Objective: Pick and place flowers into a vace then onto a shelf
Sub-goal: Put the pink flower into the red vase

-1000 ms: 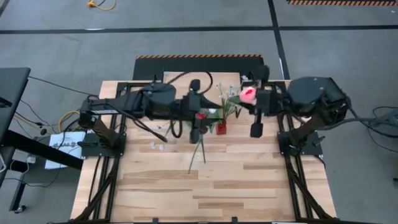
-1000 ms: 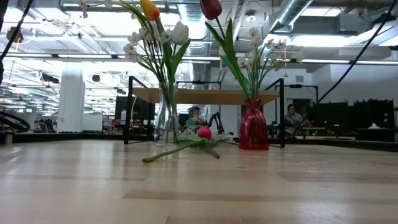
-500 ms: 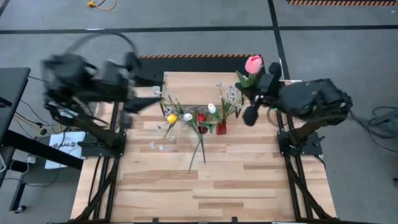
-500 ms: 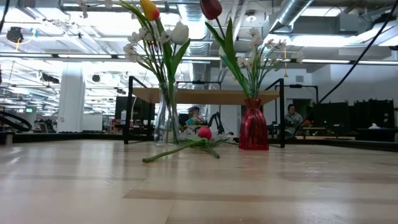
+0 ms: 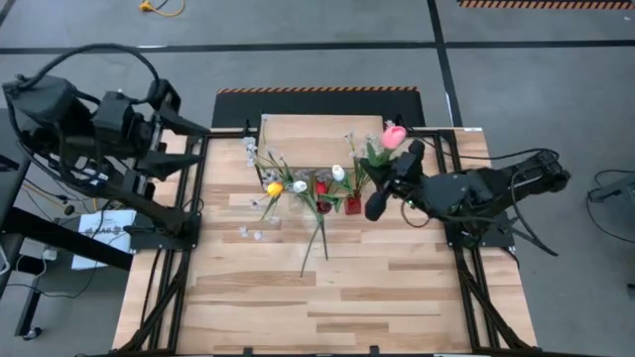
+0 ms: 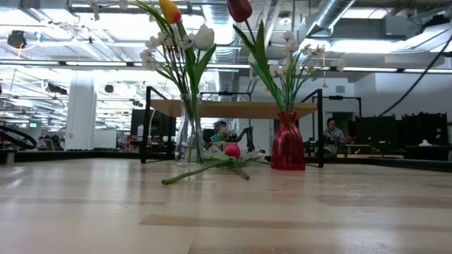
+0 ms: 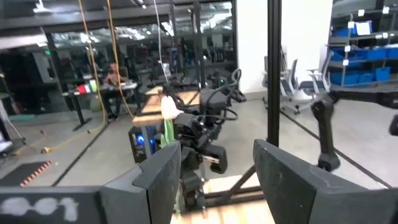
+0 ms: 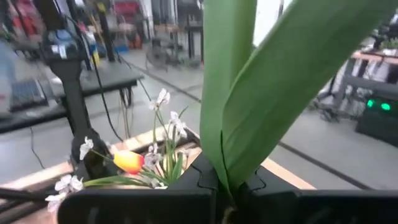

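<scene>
Pink tulip (image 5: 394, 136) is sitting clamped in the right pincer (image 5: 397, 164), upper right of centre in the high view; its green leaves (image 8: 249, 93) are filling the right wrist view and hiding the bloom. Clear vase (image 6: 188, 137) with yellow and white tulips and red vase (image 6: 287, 141) with a dark red tulip and white sprays are standing mid-frame on the bench (image 5: 327, 297), in front of the shelf (image 5: 322, 139). One pink-headed flower (image 6: 212, 164) is lying flat between the vases. Left pincer (image 7: 217, 168) is hanging off the bench at upper left, fingers apart, holding nothing. Blossom tops are getting cut off in the low view.
</scene>
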Motion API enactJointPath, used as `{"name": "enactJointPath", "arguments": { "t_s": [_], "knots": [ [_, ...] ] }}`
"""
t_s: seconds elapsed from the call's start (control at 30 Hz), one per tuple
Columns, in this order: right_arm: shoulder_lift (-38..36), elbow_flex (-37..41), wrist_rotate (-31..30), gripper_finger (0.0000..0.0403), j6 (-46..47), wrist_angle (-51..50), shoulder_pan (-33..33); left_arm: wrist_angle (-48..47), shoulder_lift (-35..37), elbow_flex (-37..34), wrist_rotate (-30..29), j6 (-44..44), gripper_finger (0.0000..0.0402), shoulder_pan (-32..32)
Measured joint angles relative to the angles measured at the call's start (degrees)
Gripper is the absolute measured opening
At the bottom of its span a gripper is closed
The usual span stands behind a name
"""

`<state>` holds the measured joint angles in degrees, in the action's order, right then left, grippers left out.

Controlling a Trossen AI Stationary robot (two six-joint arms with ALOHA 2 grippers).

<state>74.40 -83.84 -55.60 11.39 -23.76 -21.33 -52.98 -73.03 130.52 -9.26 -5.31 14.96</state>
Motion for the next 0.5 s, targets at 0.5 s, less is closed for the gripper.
{"name": "enactJointPath", "arguments": {
  "t_s": [0.5],
  "knots": [
    [-9.18,32.02,5.93,0.0000,-3.86,29.90,5.70,-2.59,-0.07,-0.02,-0.09,1.41,0.0193,-0.02]
  ]
}}
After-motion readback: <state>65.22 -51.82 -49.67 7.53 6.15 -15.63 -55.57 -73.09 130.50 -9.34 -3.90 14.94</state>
